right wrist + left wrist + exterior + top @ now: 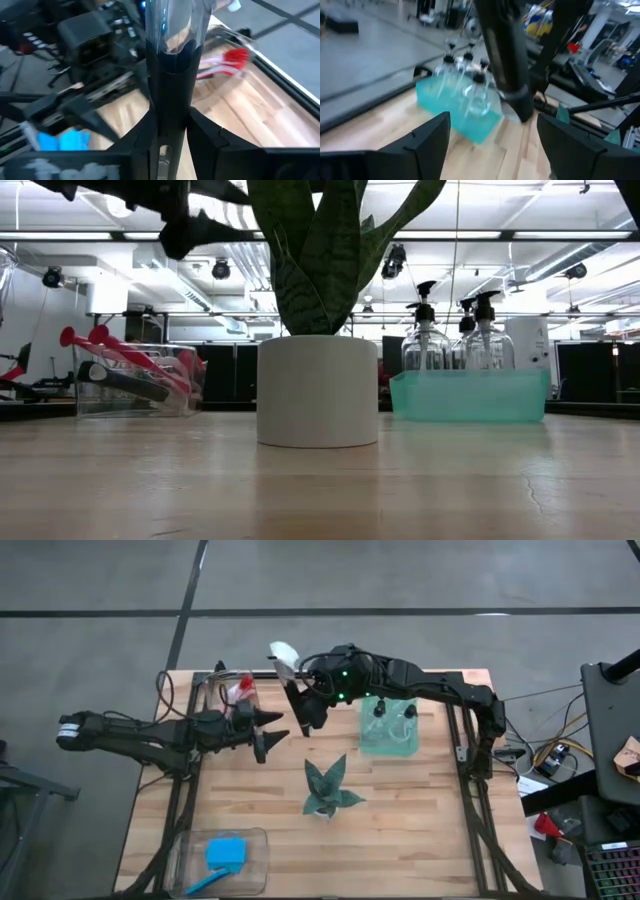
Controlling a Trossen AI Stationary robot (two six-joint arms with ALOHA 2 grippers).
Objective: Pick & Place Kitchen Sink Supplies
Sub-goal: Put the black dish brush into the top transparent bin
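- While my right gripper (299, 706) hangs over the far-middle table (420, 830), its fingers are clamped on a white-headed dish brush (288, 668).
- I see my left gripper (268, 733) spread wide, empty, beside the clear brush bin (212, 690) near the far-left corner.
- Bottles (392, 718) stand in the teal bin (387, 747); sponges (226, 851) lie near-left.
- Fluorescent-lit workshop lies behind.

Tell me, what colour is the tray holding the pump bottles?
Teal tray, clearest in the low view.

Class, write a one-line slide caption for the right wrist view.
Right gripper clamps a dish brush handle above the table.
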